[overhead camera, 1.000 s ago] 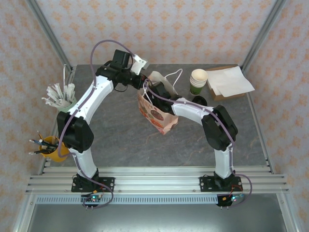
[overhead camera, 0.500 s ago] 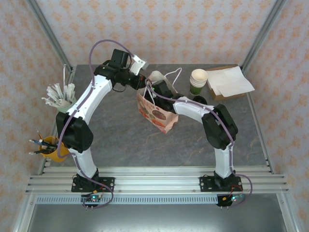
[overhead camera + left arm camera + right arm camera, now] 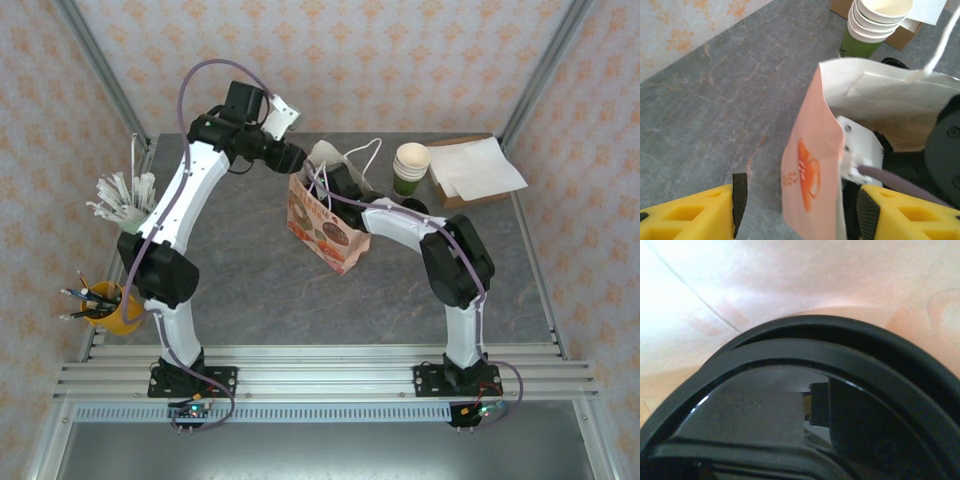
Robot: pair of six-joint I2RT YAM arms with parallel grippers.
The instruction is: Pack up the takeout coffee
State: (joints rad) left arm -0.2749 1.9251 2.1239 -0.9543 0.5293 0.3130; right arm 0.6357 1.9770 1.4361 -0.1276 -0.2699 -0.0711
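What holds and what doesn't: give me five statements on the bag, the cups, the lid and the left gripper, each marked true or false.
1. The left gripper is open, with the paper bag's rim between its fingers. True.
2. The bag lies flat on the table. False: its mouth faces up, and the right arm reaches into it.
3. The stack of cups stands outside the bag. True.
4. The yellow pen pot sits by the right arm's base. False: it sits at the table's left edge.
5. A black lid sits close in front of the right wrist camera. True.
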